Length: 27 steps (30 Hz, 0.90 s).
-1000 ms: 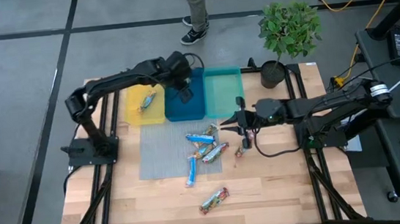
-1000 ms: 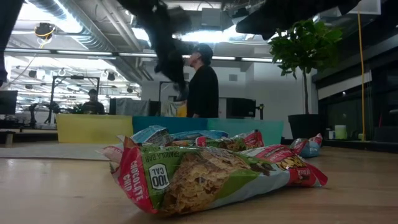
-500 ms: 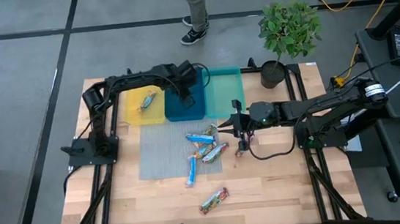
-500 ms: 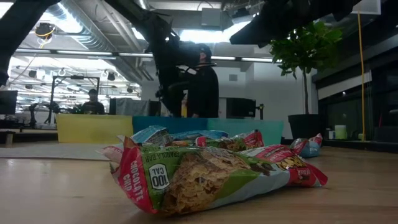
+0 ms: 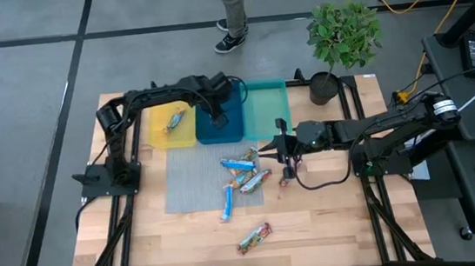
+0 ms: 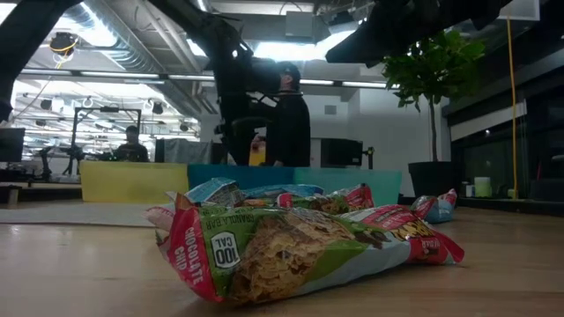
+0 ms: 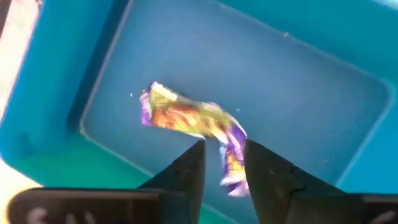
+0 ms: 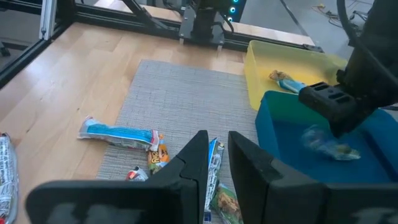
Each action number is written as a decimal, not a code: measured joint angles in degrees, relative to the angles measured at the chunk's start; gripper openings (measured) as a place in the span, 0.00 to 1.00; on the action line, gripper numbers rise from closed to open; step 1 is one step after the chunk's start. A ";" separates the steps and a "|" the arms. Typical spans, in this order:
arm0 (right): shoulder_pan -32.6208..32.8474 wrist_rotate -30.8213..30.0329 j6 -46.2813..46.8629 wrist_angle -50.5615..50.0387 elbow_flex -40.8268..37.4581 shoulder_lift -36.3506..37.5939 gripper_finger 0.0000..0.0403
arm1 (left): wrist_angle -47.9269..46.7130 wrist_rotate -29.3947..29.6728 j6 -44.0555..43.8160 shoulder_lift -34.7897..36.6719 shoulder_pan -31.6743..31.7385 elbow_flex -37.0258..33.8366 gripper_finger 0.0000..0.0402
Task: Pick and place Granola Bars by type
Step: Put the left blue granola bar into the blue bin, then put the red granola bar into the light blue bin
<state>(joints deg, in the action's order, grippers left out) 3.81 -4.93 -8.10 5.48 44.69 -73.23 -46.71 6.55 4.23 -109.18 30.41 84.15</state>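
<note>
Left gripper [image 7: 222,163] hovers over the blue tray [image 7: 323,93], fingers parted, empty; purple-orange bar [image 7: 194,123] lies just beyond the fingertips. Right gripper [image 5: 280,145], narrowly open, hangs beside the bars [image 5: 243,174] on the mat [image 5: 191,181].

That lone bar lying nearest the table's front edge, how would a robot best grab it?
Across its narrow middle, from straight above. The lone bar lies flat and slanted on bare wood, apart from the others, so a tool turned crosswise to its length could likely close on both long edges. The flat crimped ends offer less to pinch.

Potted plant [image 5: 343,35] at table's far right corner; person's legs [image 5: 231,10] beyond.
</note>
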 joint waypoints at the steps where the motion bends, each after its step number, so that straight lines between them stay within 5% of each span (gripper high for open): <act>1: 0.00 0.00 -0.03 0.00 0.00 0.00 0.17 | 0.12 -0.05 0.02 0.35 -0.11 0.06 0.28; 15: -0.26 -0.02 -4.27 0.37 0.00 0.00 0.17 | -8.88 -4.80 -1.50 13.33 -7.55 0.02 0.40; 27: -0.26 -0.02 -7.65 1.07 0.00 0.00 0.17 | -15.35 -6.09 -15.24 23.98 -31.54 -4.04 0.40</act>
<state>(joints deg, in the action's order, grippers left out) 3.55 -4.95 -15.75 6.55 44.69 -73.23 -62.06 0.46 -11.01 -85.20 -1.13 80.10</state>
